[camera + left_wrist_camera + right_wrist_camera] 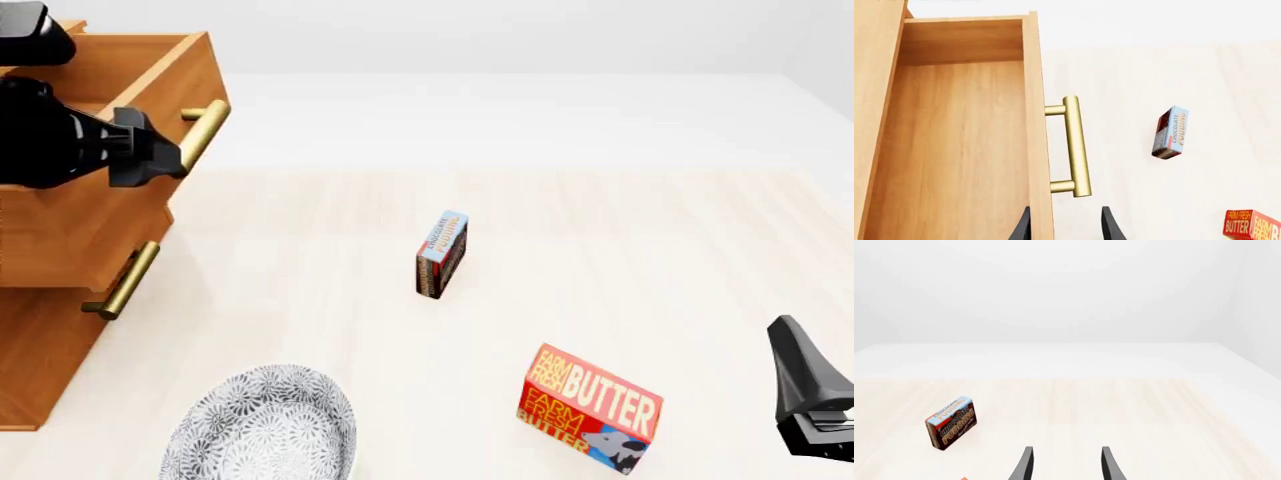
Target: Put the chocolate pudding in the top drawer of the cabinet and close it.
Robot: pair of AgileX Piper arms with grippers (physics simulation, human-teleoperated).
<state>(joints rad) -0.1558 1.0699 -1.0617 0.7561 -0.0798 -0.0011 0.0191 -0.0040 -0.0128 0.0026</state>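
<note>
A: Pale wood-grain table (627, 240) is filling the front view under a blank white backdrop. Entry one: the cabinet (54, 330) is standing at the left edge, and the top drawer (160, 70) is sitting pulled out, its brass handle (203, 134) angling toward the table centre.

B: Noted. The left gripper (167, 160) is hovering right at that handle; from here I cannot tell whether it is touching it. The chocolate pudding (442, 254) is standing on edge mid-table, well apart from the cabinet.

A: A butter box (587, 410) is lying nearer the camera, a patterned plate (260, 430) is sitting near the cabinet's foot, and the right gripper (807, 400) is showing at the lower right corner.

B: Left wrist view: the left gripper's fingers (1021, 227) are standing apart, one over the drawer front, one over the table, holding nothing. The drawer interior is showing bare; the handle (1074, 147) is lying just ahead, the pudding (1171, 132) further off.

A: Right wrist view: the right gripper's fingers (1027, 465) are spread apart, gripping nothing, with the pudding (951, 423) standing on the table well off to one side.
</note>
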